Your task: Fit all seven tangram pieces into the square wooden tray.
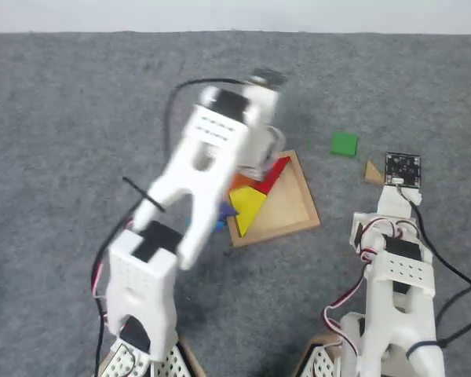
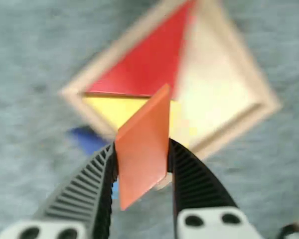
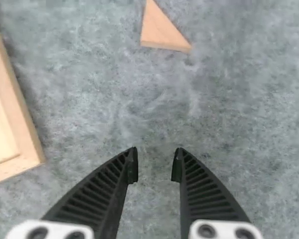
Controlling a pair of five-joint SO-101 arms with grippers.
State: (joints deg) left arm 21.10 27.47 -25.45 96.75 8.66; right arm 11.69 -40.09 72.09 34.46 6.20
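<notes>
orange piece (image 2: 144, 132) is sitting clamped in the left tool (image 2: 141, 148), hanging over the wooden tray (image 2: 217, 84) where a red piece (image 2: 144, 64) and a yellow piece (image 2: 114, 107) are lying. the right tool (image 3: 154, 167) is hovering narrowly parted and empty over the grey table (image 3: 234, 109), near a tan triangle (image 3: 159, 30).

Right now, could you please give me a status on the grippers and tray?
Left gripper shut on orange piece, over tray. Right gripper open, empty, beside tray. Red piece, yellow piece in tray; green piece, tan piece, blue piece outside.
</notes>
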